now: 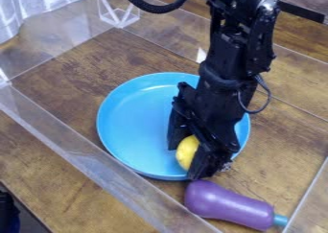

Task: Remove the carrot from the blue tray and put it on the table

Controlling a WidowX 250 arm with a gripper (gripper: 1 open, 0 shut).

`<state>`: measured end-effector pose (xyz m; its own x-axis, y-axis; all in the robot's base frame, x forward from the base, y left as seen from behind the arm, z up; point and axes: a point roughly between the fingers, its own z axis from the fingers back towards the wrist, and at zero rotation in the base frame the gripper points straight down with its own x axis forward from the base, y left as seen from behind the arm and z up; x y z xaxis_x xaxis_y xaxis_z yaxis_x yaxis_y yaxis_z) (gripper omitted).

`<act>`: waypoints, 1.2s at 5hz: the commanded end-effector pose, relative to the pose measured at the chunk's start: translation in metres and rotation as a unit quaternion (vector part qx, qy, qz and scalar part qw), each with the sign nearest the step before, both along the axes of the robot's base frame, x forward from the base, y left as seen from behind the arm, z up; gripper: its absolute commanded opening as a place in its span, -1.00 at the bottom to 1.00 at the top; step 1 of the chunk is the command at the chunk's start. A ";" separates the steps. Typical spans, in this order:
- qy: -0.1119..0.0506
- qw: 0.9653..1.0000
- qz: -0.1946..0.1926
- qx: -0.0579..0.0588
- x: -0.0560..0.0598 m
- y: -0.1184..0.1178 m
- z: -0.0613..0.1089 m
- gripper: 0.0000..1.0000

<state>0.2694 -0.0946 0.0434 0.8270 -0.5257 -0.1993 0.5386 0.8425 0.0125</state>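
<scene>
The carrot [189,151] sits inside the blue tray [132,120], low on the tray's floor at about 5 o'clock, close to the rim. It is a small, rounded, bright-yellow toy — more lemon than carrot in shape — with a smooth skin that looks hard and possibly slick. Only its left face shows; the rest is hidden behind the black gripper [202,152], which points steeply down over it with its fingers closed on the carrot.

The step in hand appears to be the lift. To do it well, the arm should rise straight up until the carrot clears the raised rim, since a sideways drag could catch the rim and tip or slide the tray. A round, smooth toy may roll out of a narrow pinch, so a slow, steady rise seems wise.

Outward from the tray, the table [128,59] is bare dark wood at 10 to 12 o'clock — a safe drop spot. A purple eggplant [231,205] lies just beyond the rim at 5 o'clock, so setting down there would crowd it. Clear acrylic walls [58,155] border the table.
</scene>
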 end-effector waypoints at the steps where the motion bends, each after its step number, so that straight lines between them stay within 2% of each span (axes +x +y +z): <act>1: -0.040 0.999 -0.017 -0.020 0.009 -0.012 0.022 -1.00; 4: -0.043 0.998 -0.032 -0.026 0.010 -0.019 0.023 -1.00; 6: -0.043 0.998 -0.038 -0.032 0.011 -0.021 0.017 -1.00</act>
